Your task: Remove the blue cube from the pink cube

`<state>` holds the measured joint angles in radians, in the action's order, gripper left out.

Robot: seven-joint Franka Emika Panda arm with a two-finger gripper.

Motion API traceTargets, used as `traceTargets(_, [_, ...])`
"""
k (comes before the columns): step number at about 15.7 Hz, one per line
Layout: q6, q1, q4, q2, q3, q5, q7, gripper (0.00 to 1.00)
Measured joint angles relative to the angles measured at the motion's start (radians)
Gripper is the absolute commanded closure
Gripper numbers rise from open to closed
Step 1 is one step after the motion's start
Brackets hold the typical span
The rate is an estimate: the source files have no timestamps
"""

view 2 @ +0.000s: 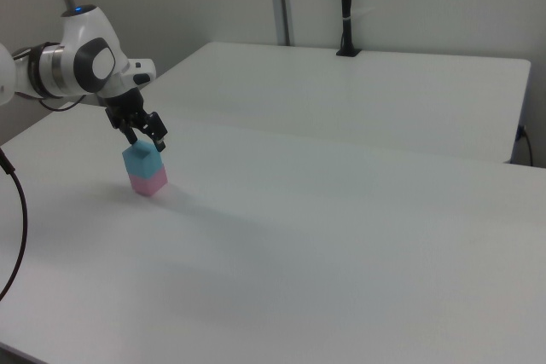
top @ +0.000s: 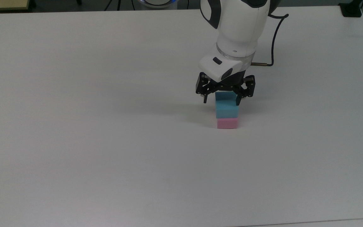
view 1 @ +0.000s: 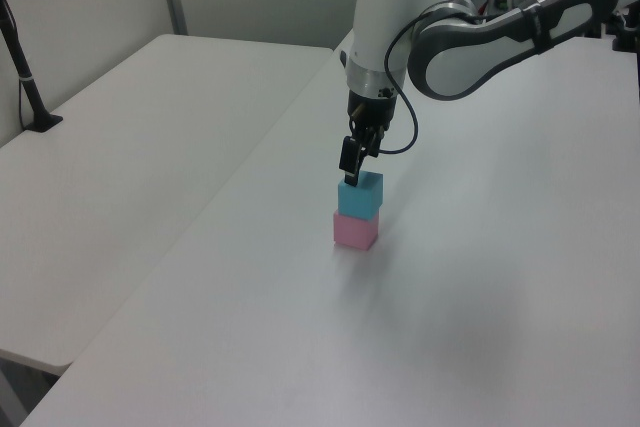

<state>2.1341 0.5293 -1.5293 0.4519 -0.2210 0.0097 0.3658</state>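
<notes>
Blue cube [top: 227,108], a plain matte cyan block with a foam-like look, sits squarely on the pink cube [top: 227,123], a matching block of about equal size, which rests on the white desk [top: 106,126]. Directly above the pink cube's stack, the hand [top: 221,101] hangs with its fingers spread either side of the cyan top, not gripping it.

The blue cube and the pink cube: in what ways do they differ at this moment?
The blue cube is light blue; the pink cube is pink. The blue cube sits on top, while the pink cube rests on the white table beneath it. The open gripper hangs right at the blue cube's top, not at the pink cube. Both look like plain matte cubes of similar size.
</notes>
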Motion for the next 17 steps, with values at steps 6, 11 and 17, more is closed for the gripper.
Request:
traceTargets(6, [-0.007, 0.0, -0.002, -0.007, 0.001, 0.006, 0.0, 0.0])
traceTargets(11, [-0.008, 0.009, -0.015, 0.01, 0.014, 0.006, -0.002, 0.0])
traceTargets(17, [-0.008, 0.017, -0.017, 0.031, 0.016, 0.006, -0.002, 0.0])
